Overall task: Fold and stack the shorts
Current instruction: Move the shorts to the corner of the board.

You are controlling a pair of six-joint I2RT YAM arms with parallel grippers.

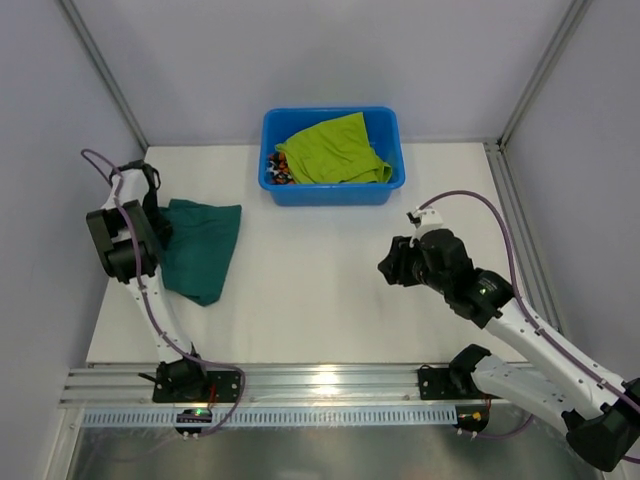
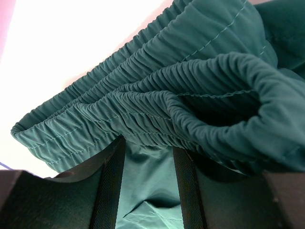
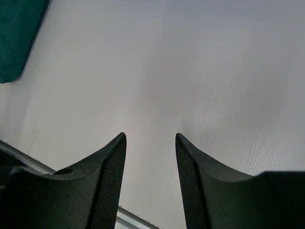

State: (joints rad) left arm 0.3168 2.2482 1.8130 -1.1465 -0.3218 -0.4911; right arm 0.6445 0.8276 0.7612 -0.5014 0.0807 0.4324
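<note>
The dark teal-green shorts (image 1: pixel 203 248) lie folded on the left of the table. My left gripper (image 1: pixel 158 226) is at their left edge. In the left wrist view its jaws (image 2: pixel 145 143) stand apart, the fingertips hidden under the gathered elastic waistband (image 2: pixel 157 102), with flat teal cloth showing between them. The lime yellow-green shorts (image 1: pixel 335 150) fill the blue tub (image 1: pixel 385 190) at the back. A bit of the camouflage shorts (image 1: pixel 276 172) peeks out at the tub's left end. My right gripper (image 1: pixel 390 268) hangs open over bare table (image 3: pixel 150 138), nothing between its fingers.
The white table (image 1: pixel 320 300) ends in a metal rail (image 1: pixel 330 380) along the near edge. Grey walls and frame posts close in the back and sides. A corner of the teal shorts (image 3: pixel 16 38) shows at the upper left of the right wrist view.
</note>
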